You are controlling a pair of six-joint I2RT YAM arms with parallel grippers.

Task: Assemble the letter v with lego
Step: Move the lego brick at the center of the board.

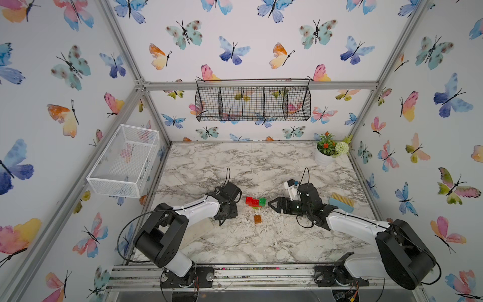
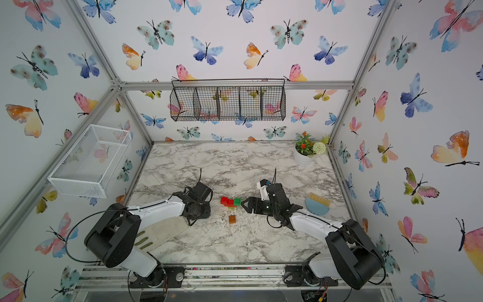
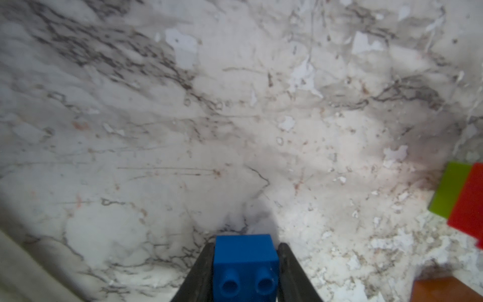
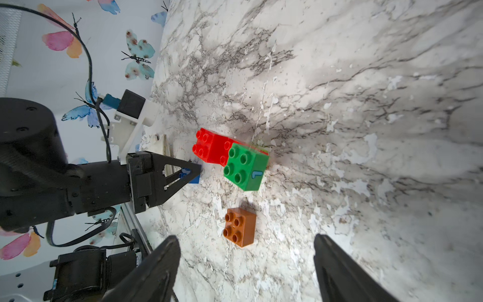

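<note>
My left gripper point(image 3: 245, 264) is shut on a small blue lego brick point(image 3: 245, 251), its studs facing the camera, low by the marble table. From the right wrist view that left gripper point(image 4: 193, 170) and the blue brick point(image 4: 195, 180) sit just beside a joined cluster. The cluster is two red bricks point(image 1: 251, 201) and a dark green brick point(image 1: 262, 201) over a lime green brick point(image 1: 256, 208). An orange brick point(image 1: 257, 219) lies loose in front of the cluster. My right gripper point(image 1: 270, 204) stands open with nothing in it, just right of the dark green brick point(image 4: 245, 167) and close to the orange brick point(image 4: 239, 227).
A blue brush point(image 1: 342, 202) lies behind the right arm. A white flower pot point(image 1: 324, 158) stands in the far right corner. A white wire basket point(image 1: 125, 162) and a black wire basket point(image 1: 252, 103) hang on the walls. A beige cloth-like item point(image 2: 159, 232) lies under the left arm.
</note>
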